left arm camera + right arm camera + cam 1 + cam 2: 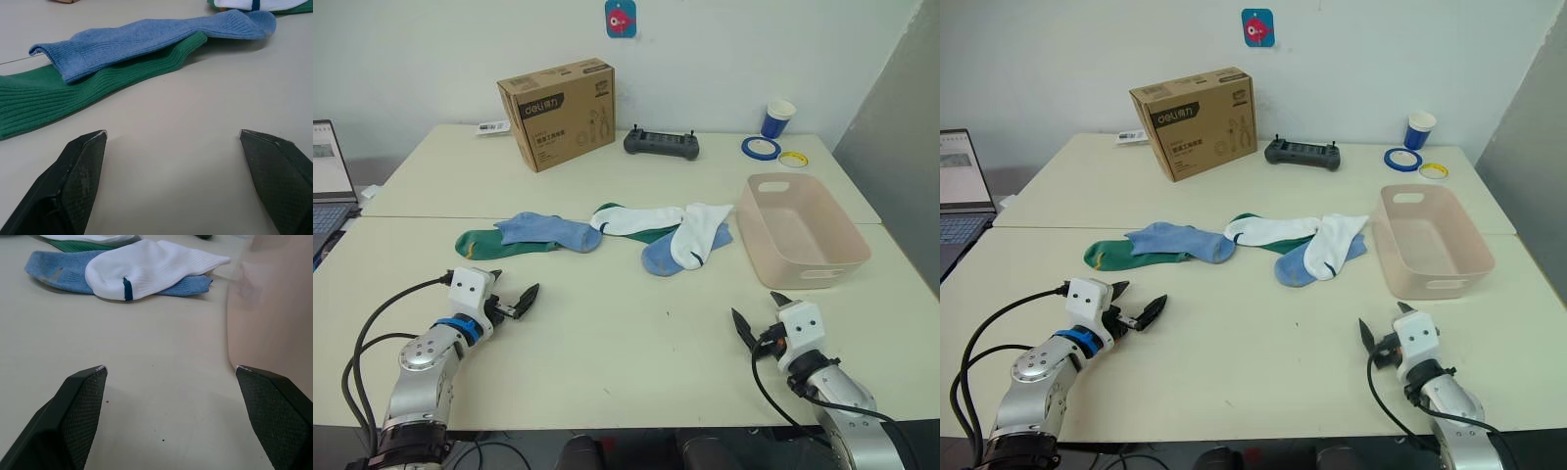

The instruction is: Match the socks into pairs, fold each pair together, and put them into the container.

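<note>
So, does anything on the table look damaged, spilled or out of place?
Nothing damaged or spilled. The socks lie in an overlapping, unpaired row, and the basin is empty.

Showing ribbed knit cloth on the blue sock (pixel 146 36) and green sock (pixel 58 95) ahead of the left gripper (pixel 171 147). Showing finely cross-hatched matt black fingers (pixel 80 171). Looking smooth, faintly glossy plastic: the pink container (pixel 803 230) beside the right gripper (pixel 171 377).

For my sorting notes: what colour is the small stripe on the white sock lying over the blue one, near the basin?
Dark blue stripe on the white sock, clearest in the right wrist view.
</note>
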Controlling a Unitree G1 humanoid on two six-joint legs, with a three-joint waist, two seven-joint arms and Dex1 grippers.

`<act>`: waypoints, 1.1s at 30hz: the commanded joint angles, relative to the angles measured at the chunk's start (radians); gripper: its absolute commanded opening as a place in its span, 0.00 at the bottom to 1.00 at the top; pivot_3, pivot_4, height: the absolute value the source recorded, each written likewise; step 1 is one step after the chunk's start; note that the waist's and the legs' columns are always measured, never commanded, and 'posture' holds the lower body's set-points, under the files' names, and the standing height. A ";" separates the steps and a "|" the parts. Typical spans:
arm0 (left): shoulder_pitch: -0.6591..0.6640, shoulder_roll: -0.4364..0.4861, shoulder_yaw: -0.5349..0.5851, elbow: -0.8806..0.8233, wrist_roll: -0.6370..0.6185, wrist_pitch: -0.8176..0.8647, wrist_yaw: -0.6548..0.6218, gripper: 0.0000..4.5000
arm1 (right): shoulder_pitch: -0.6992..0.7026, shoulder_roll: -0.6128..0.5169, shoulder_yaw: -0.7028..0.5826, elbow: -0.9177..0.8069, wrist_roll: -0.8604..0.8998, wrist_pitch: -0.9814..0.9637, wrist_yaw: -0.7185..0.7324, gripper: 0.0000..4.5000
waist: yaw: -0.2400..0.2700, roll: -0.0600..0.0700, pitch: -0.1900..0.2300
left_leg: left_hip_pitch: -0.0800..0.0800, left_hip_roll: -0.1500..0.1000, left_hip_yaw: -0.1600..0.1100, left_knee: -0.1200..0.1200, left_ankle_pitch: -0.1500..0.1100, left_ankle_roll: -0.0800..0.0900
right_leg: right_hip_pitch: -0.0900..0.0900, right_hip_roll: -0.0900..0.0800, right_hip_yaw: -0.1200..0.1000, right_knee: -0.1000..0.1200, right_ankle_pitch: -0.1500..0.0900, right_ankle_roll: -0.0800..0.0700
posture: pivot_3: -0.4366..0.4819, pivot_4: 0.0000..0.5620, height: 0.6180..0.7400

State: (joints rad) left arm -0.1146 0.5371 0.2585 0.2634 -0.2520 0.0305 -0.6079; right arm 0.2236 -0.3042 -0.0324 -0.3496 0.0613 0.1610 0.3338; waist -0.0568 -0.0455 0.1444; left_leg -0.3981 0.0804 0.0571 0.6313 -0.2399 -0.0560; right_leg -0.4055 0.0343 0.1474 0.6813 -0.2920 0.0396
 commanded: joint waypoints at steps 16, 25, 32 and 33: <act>-0.009 0.011 0.011 -0.019 0.015 -0.034 0.015 1.00 | -0.014 0.000 0.002 -0.022 0.004 -0.022 0.000 1.00 | 0.000 0.000 0.000 | 0.000 0.000 0.000 0.000 0.000 0.000 | 0.000 0.000 0.000 0.000 0.000 0.000 | 0.48 0.27 1.00; -0.002 0.005 0.012 -0.032 -0.002 -0.035 -0.001 1.00 | -0.016 -0.008 0.008 -0.036 0.034 -0.018 0.030 1.00 | 0.000 0.000 0.000 | 0.000 0.000 0.000 0.000 0.000 0.000 | 0.000 0.000 0.000 0.000 0.000 0.000 | 0.48 0.27 1.00; -0.014 0.008 0.014 -0.044 -0.051 -0.040 -0.068 1.00 | -0.077 -0.024 0.011 -0.067 0.054 0.032 0.059 1.00 | 0.000 0.000 0.000 | 0.000 0.000 0.000 0.000 0.000 0.000 | 0.000 0.000 0.000 0.000 0.000 0.000 | 0.48 0.27 1.00; -0.017 0.010 0.000 -0.054 -0.052 -0.047 -0.091 1.00 | -0.095 -0.027 0.019 -0.076 0.057 0.048 0.063 1.00 | 0.000 0.000 0.000 | 0.000 0.000 0.000 0.000 0.000 0.000 | 0.000 0.000 0.000 0.000 0.000 0.000 | 0.48 0.27 1.00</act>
State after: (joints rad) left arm -0.1172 0.5370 0.2586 0.2606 -0.2837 0.0129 -0.6706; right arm 0.1516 -0.3175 -0.0144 -0.3665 0.1017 0.1963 0.3866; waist -0.0567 -0.0455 0.1444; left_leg -0.3983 0.0803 0.0569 0.6315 -0.2399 -0.0560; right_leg -0.4054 0.0343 0.1472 0.6815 -0.2918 0.0393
